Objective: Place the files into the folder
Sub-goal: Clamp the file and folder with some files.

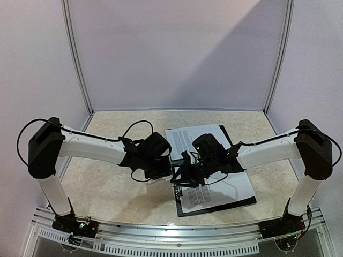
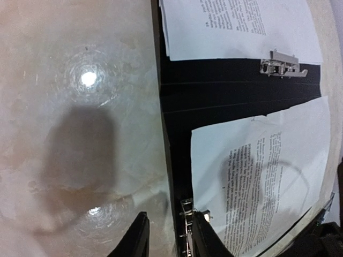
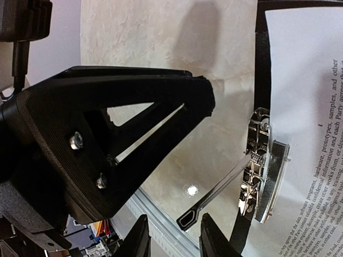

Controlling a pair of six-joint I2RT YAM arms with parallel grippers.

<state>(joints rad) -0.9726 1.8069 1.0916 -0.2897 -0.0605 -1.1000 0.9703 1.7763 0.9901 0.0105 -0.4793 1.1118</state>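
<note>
While a flat black binder [image 2: 225, 91] lies open on the tabletop [image 1: 118, 187] | white printed paper sheets [image 2: 262, 182] rest inside binder | left fingers [image 2: 139, 240] released | right fingers [image 3: 137, 240] released beside binder's metal clip [image 3: 262, 176]

You find the folder [image 2: 225, 91] lying open on the surface [image 2: 53, 53]. The files [image 2: 268, 176] lie on it in two lots, with a bare band of folder between them. One metal clip [image 2: 281, 64] sits at that band's edge. The left end effector [image 2: 170, 225] straddles the folder's left edge, and the right end effector [image 3: 172, 219] hangs just beside it.
</note>
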